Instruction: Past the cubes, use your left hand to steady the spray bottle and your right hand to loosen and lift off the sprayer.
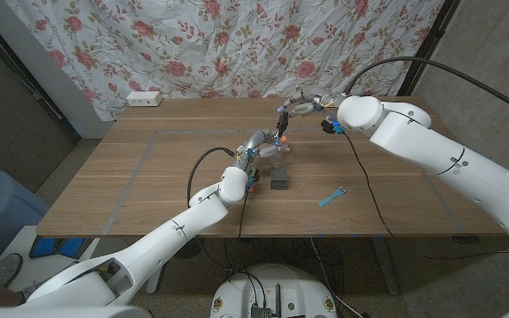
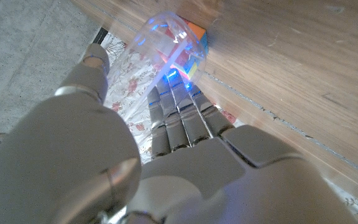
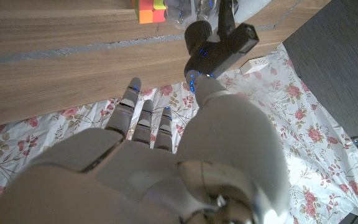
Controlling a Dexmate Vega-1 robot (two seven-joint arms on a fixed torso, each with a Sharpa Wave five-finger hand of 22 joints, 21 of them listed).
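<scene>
At the table's twelve o'clock, past the cubes (image 1: 278,177), the left hand (image 1: 256,144) grips the clear spray bottle (image 2: 160,43) while the right hand (image 1: 300,108) is open at the black sprayer (image 3: 219,48), which should rise straight up

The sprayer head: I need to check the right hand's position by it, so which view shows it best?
The right wrist view: the black sprayer sits large beside the right hand. The head view shows it tiny; the left wrist view shows the clear bottle, not the sprayer.
</scene>
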